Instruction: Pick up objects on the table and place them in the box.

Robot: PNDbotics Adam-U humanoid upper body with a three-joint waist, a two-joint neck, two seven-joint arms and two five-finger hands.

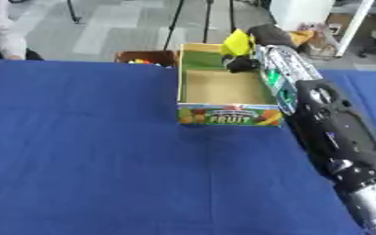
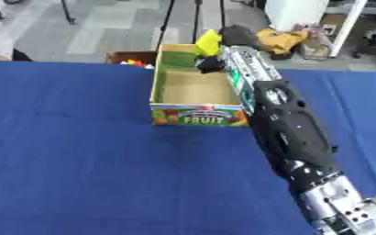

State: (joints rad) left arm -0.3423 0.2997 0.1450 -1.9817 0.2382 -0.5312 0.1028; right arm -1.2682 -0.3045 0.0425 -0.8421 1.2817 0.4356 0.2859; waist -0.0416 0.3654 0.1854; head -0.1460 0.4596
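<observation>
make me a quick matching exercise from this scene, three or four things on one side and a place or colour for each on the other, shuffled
Things:
1. fruit box
2. yellow object
3. right hand
4. brown box

Descriptions:
A. past the table's far edge, left of the open carton
B. over the far end of the open carton
C. on the blue cloth, open top, printed front
D. bright, up at the dark fingers

Pairs: 1-C, 2-D, 3-B, 4-A
</observation>
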